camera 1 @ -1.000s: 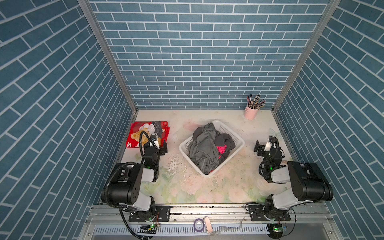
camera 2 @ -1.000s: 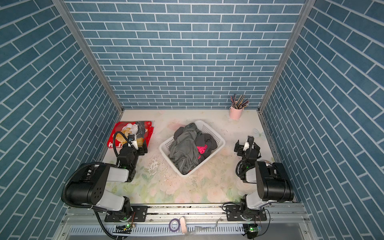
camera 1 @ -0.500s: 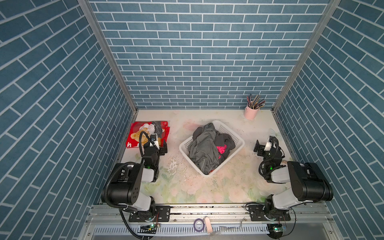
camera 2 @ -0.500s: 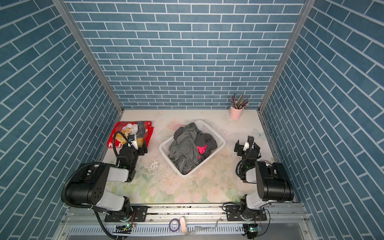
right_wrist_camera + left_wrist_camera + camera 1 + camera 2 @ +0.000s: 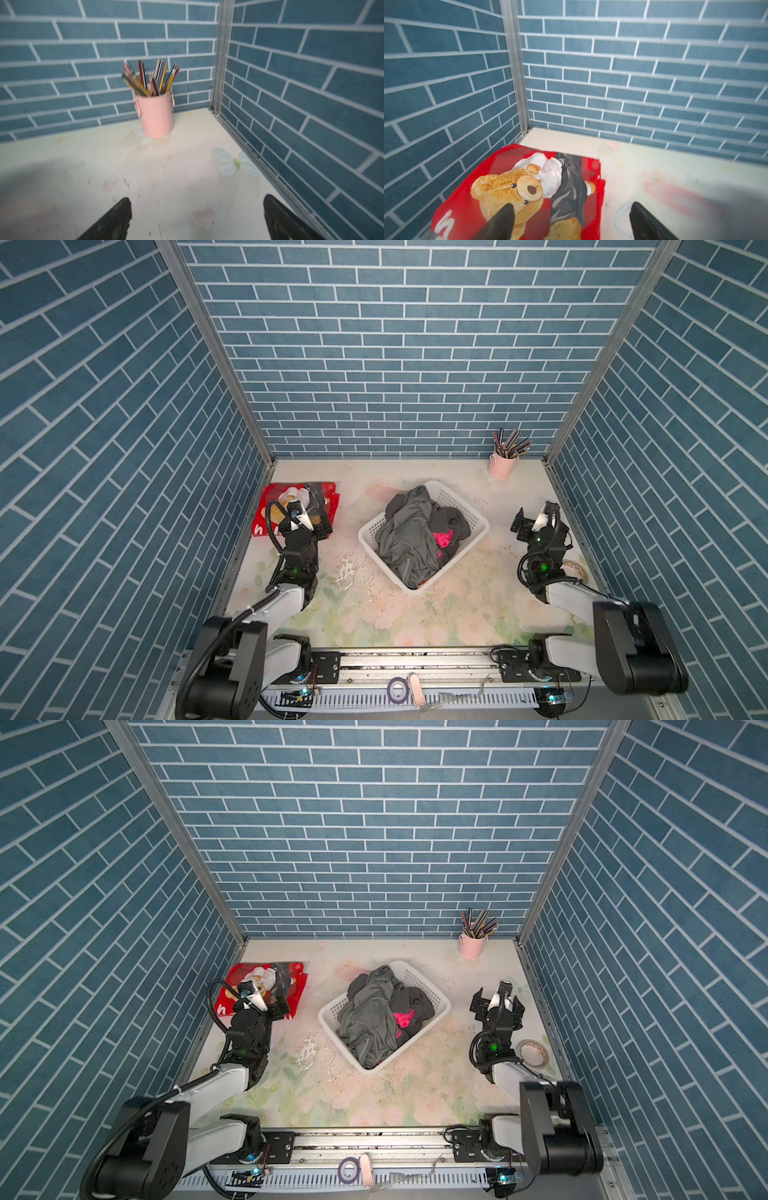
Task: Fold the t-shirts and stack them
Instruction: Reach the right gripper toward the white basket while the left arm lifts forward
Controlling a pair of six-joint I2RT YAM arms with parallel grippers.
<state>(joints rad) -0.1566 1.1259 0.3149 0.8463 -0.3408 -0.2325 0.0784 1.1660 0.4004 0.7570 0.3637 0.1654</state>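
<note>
Heaped t-shirts lie in the central basket, a flat t-shirt to its left, a pencil cup behind it to the right.

Even bright light; wrist views blurred, edges warped.

Surface: table, pale top with a faint floral print.
Wear: flaked, speckled patch just left of the basket.
Far left corner: red teddy-bear t-shirt, lying flat, close along the left wall.
Centre: white perforated basket, set diagonal to the table edges.
Far right corner: pink cup of pencils, upright.
Right edge: tape roll, lying flat near the wall.
</note>
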